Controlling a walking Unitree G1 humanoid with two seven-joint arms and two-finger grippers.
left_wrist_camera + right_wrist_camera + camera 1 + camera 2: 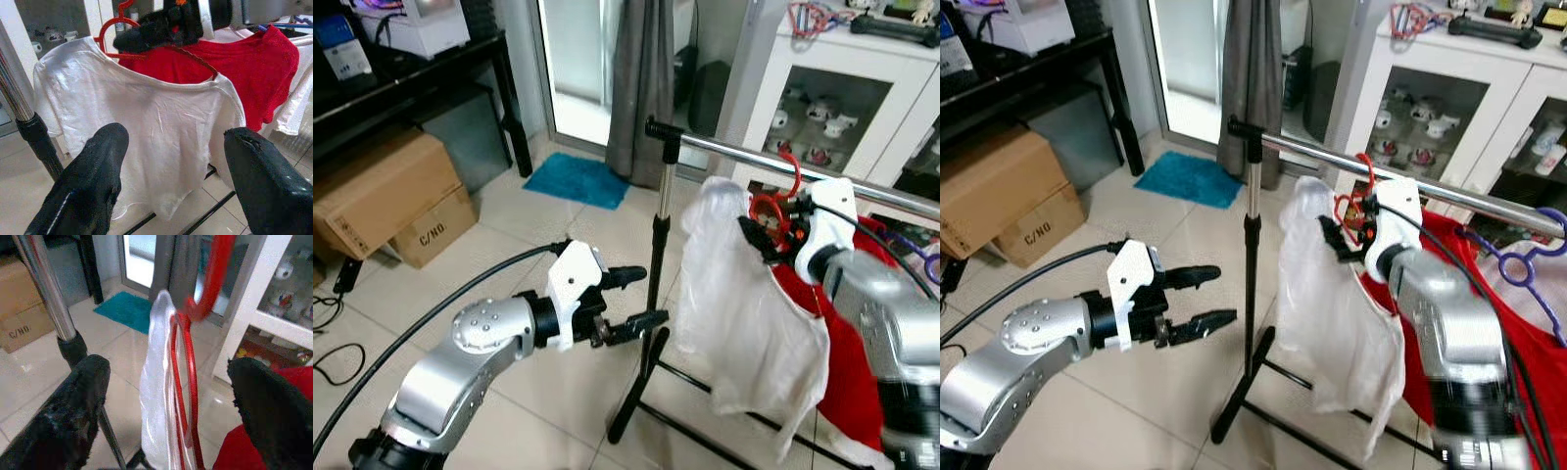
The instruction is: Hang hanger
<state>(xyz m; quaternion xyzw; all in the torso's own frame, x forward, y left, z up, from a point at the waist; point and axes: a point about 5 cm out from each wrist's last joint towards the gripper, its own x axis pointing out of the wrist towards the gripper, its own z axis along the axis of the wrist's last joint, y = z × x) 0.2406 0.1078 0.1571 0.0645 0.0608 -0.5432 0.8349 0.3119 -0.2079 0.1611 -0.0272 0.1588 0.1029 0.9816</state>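
A red hanger (771,209) carrying a white T-shirt (744,313) hangs at the steel rail (744,150) of a clothes rack. Its hook (1364,168) curves up to the rail. My right gripper (759,238) is open at the hanger's neck, with the red wire (182,382) between its two spread fingers (73,416) and touching neither. My left gripper (641,297) is open and holds nothing. It hovers lower down, to the left of the rack's upright post (660,225), facing the shirt (156,127).
A red garment (850,377) and a purple hanger (1520,266) hang further right on the rail. The rack's black feet (631,397) spread over the tiled floor. Cardboard boxes (382,191) and a black table stand left; a blue mat (578,179), a grey curtain and a white cabinet (832,59) stand behind.
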